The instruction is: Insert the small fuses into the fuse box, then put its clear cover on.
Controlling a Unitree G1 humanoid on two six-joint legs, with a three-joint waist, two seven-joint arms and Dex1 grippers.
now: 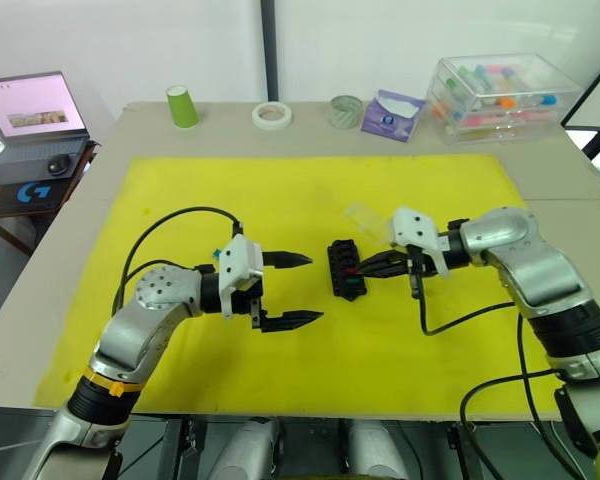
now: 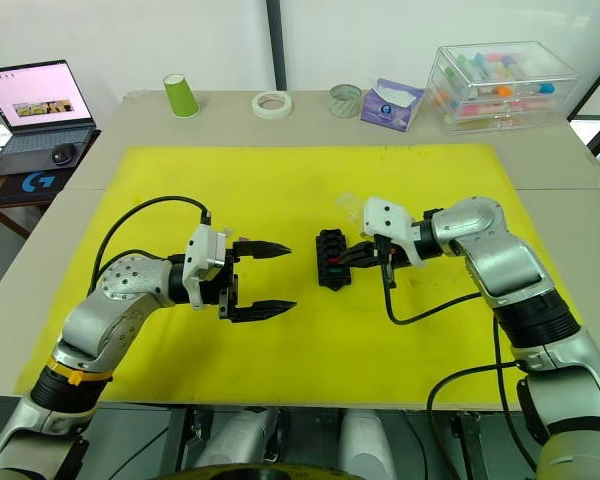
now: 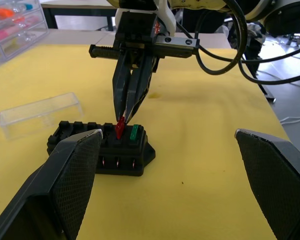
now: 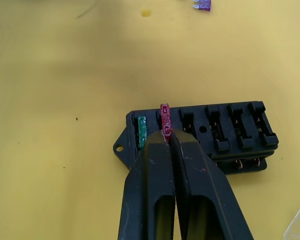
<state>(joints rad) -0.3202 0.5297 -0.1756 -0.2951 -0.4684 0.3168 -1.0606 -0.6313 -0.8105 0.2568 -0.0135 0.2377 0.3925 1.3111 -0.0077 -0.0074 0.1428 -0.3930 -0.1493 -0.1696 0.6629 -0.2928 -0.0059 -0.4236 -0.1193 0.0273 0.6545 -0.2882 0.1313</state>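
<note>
The black fuse box (image 1: pixel 346 270) lies on the middle of the yellow mat (image 1: pixel 230 200). A teal fuse (image 4: pixel 141 131) sits in its end slot. My right gripper (image 4: pixel 168 137) is shut on a red fuse (image 4: pixel 165 120), holding it upright at the slot beside the teal one. From the left wrist view, the red fuse (image 3: pixel 120 127) touches the top of the box. The clear cover (image 1: pixel 365 222) lies on the mat just behind the box. A purple fuse (image 4: pixel 203 5) lies loose on the mat. My left gripper (image 1: pixel 315 289) stands open and empty, just left of the box.
At the back of the table stand a large clear storage box (image 1: pixel 500 92), a purple tissue pack (image 1: pixel 390 113), two tape rolls (image 1: pixel 272 115) and a green cup (image 1: pixel 182 105). A laptop (image 1: pixel 30 120) sits on a side table at far left. Black cables trail from both wrists.
</note>
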